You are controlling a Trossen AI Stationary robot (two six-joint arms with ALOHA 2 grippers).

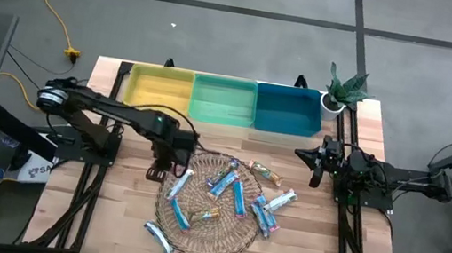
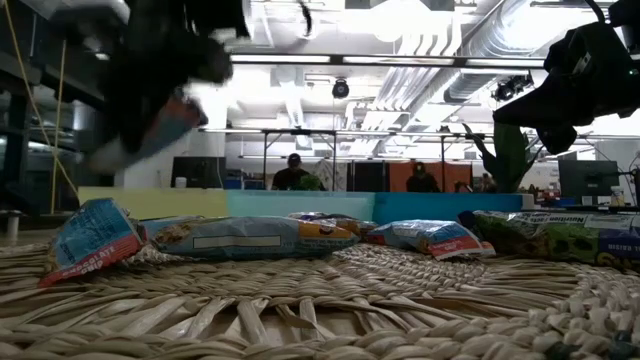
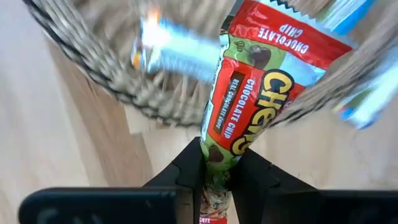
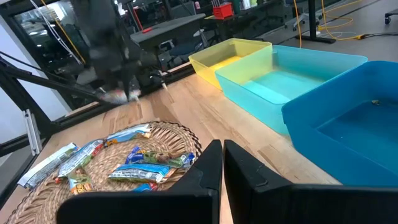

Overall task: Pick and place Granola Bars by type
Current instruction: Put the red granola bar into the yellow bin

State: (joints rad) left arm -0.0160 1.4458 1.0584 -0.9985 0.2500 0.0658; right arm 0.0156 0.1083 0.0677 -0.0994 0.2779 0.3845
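Observation:
My left gripper (image 1: 171, 170) is shut on a red-and-green wrapped granola bar (image 3: 249, 99) above the left rim of the round wicker mat (image 1: 213, 210). The bar also shows lifted and blurred in the low view (image 2: 160, 128). Several more bars, blue, silver-teal and orange-brown, lie flat on the mat (image 1: 238, 198) and show in the right wrist view (image 4: 146, 169). My right gripper (image 1: 317, 167) is shut and empty, held above the table right of the mat, near the blue bin. My left gripper pinches one end of the bar (image 3: 216, 163) between its two fingers. The fingers lie in line with the bar's length. The bar hangs slanted below the gripper, clear of the mat and the table.
Three bins stand side by side at the far edge: yellow (image 1: 158, 89), green (image 1: 223, 101) and blue (image 1: 287, 110). A small potted plant (image 1: 344, 88) stands at the far right corner. Bare wood shows left and right of the mat.

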